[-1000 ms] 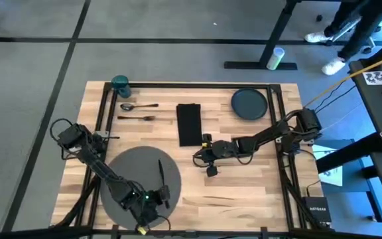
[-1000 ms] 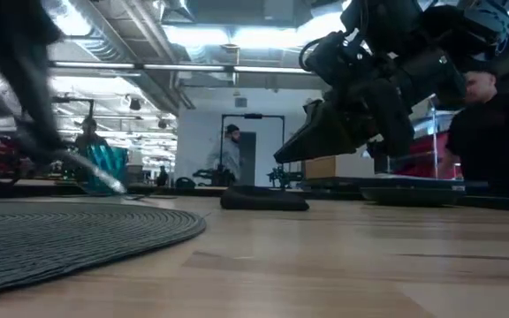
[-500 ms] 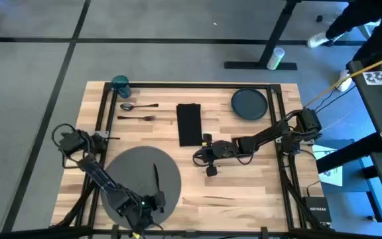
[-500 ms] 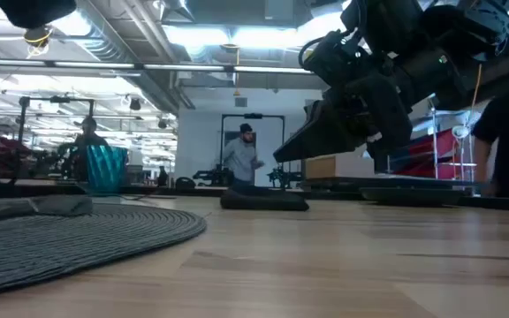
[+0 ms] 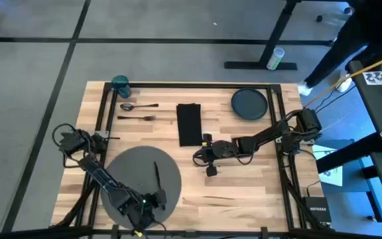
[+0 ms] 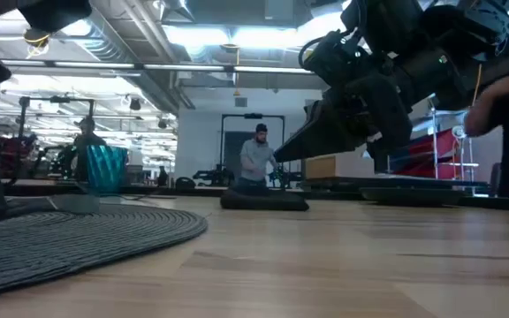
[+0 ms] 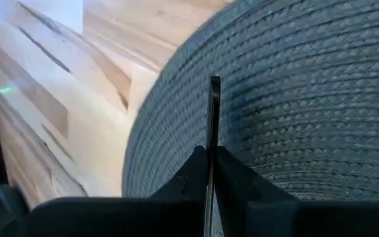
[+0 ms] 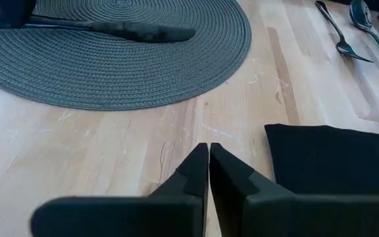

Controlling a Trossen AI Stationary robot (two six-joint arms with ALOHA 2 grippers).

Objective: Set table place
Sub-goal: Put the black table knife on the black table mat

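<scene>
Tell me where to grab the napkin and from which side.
Pinch the napkin at the short edge nearest the right gripper, coming straight down. It lies flat as a long folded strip, so only an edge offers a lip. That gripper, now shut, must open first. The left gripper holds a knife over the mat.

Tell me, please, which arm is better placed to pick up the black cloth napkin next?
Right: the right gripper hovers shut beside the black cloth napkin; the left gripper holds a thin dark utensil over the round grey woven mat.
</scene>
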